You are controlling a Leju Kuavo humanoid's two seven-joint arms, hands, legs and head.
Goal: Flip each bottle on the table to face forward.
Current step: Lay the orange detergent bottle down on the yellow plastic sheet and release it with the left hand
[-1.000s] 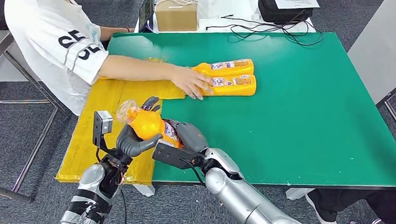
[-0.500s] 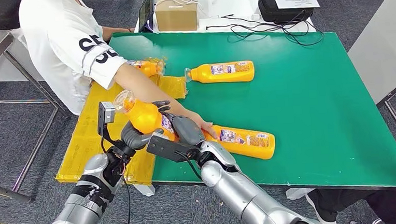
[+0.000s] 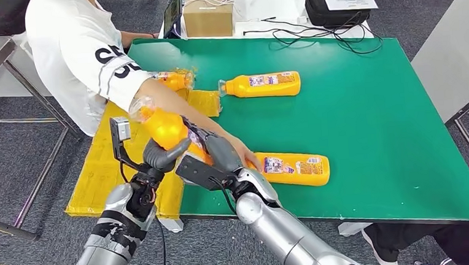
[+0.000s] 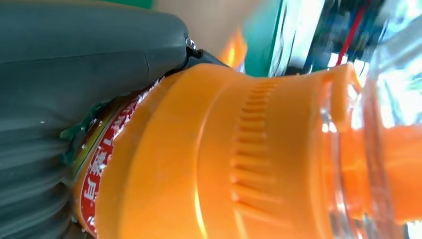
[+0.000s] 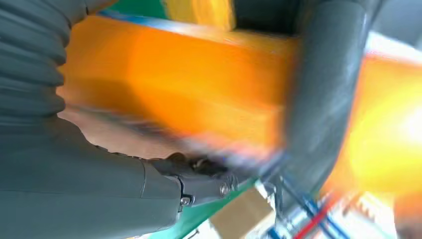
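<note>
My left hand holds one orange bottle (image 3: 165, 129) above the table's near left corner, its clear cap pointing up and away to the left. My left hand (image 3: 160, 157) grips it near the neck, and my right hand (image 3: 220, 153) is open at the labelled body. The left wrist view shows the bottle's ribbed shoulder (image 4: 224, 164) up close; the right wrist view shows its body (image 5: 189, 84) between my fingers (image 5: 323, 89). A second bottle (image 3: 296, 168) lies on the green mat (image 3: 372, 112), with a person's hand (image 3: 246, 157) at its neck end. A third bottle (image 3: 263, 84) lies farther back. Another bottle (image 3: 173, 79) lies by the person.
A person in a white shirt (image 3: 73, 50) leans in from the left, their arm crossing just behind my hands. A yellow board (image 3: 108, 171) covers the table's left part. A cardboard box (image 3: 209, 11), a black bag (image 3: 335, 6) and cables (image 3: 312, 32) sit beyond the mat.
The person has drawn one bottle from the far pair to the mat's near side and leaned in. My hands have raised the held bottle and tilted it to the left.
</note>
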